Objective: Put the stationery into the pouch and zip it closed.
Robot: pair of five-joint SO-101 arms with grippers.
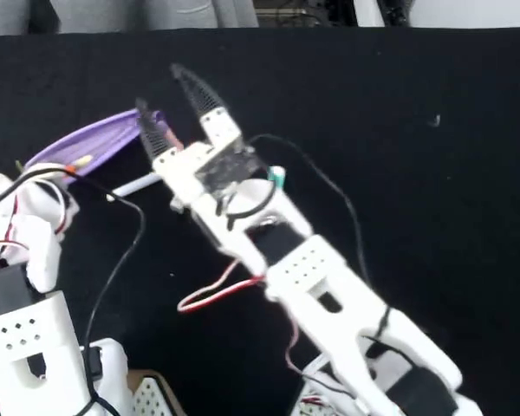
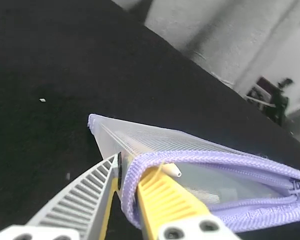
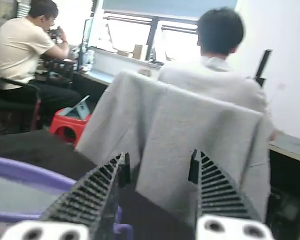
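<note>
The purple-rimmed mesh pouch lies at the table's left, its open mouth lifted. My left gripper is shut on the pouch rim. In the left wrist view its yellow and grey fingers pinch the purple edge of the pouch, and a small white tip pokes out beside the yellow finger. My right gripper hovers open just above the pouch's right end, nothing between its black fingers; the pouch edge sits beside them. A white pen lies under the right arm.
Black cloth covers the table. Red and black cables trail between the two arm bases near the front edge. A small white speck lies far right. People sit in the room behind.
</note>
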